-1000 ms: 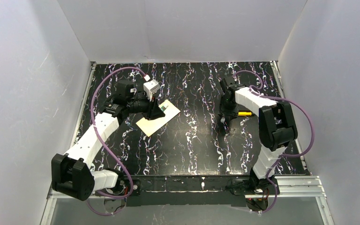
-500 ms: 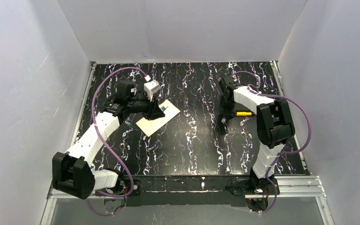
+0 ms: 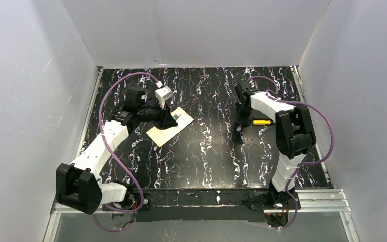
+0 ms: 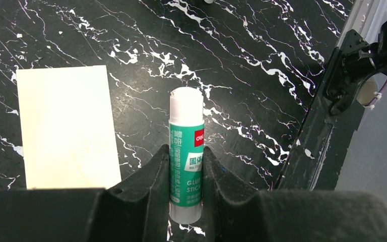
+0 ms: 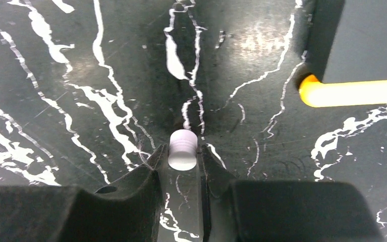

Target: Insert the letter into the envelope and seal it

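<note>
My left claw (image 4: pixel 185 154) clamps the glue stick (image 4: pixel 186 118) — the envelope (image 4: pixel 65 126) is thin, floppy paper, so I'd pinch an edge.

we log a white glue stick (image 4: pixel 186 166) with a green label, above the black, white-veined table (image 3: pixel 206 151). a small ribbed white cap (image 5: pixel 183 150) sits on that table. a yellow-orange bar (image 5: pixel 355 93) lies near the cap.

Bright, even light seemingly from above, soft shadows, faint glare on the glossy tabletop (image 5: pixel 262 43).
</note>
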### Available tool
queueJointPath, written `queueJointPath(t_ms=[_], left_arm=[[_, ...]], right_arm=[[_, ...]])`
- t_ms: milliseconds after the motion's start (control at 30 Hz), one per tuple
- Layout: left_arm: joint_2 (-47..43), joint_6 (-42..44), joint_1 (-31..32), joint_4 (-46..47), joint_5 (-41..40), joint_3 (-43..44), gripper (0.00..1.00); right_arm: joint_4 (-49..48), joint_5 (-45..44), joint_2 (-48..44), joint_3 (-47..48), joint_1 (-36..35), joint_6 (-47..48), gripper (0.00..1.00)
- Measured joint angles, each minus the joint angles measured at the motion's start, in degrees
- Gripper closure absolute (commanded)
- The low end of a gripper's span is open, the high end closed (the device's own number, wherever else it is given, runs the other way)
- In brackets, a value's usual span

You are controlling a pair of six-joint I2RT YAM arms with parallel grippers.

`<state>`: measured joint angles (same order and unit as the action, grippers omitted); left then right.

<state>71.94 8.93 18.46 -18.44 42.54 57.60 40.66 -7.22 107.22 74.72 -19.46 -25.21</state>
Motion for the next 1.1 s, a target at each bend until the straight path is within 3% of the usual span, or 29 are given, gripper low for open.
queueJointPath(t_ms=[167,300,433,567,800,1100], left_arm=[[0.0,-0.2,0.4,0.0,0.0,0.4,1.0],[0.0,-0.2,0.8,0.2,0.2,1.6,1.0],[0.0,0.6,1.3,0.4,1.4,3.0,1.0],[0.1,3.9,1.6,-0.7,2.5,5.9,1.0],[1.9,12.3,3.4,-2.0,3.1,12.4,1.0],[3.8,17.0,3.8,-4.4,2.9,13.4,1.0]], right_arm=[[0.2,6.5,-0.8,2.3,0.0,0.9,0.98],[-2.9,20.5,-5.3,4.2,0.2,1.3,0.98],[-13.6,37.2,-11.7,3.7,0.1,-3.9,0.98],[-26.1,47.6,-17.3,2.2,-1.5,-11.8,0.98],[-37.0,56.0,-19.1,2.0,-8.4,-20.3,0.98],[-38.9,58.4,-19.0,2.1,-8.3,-22.9,0.98]])
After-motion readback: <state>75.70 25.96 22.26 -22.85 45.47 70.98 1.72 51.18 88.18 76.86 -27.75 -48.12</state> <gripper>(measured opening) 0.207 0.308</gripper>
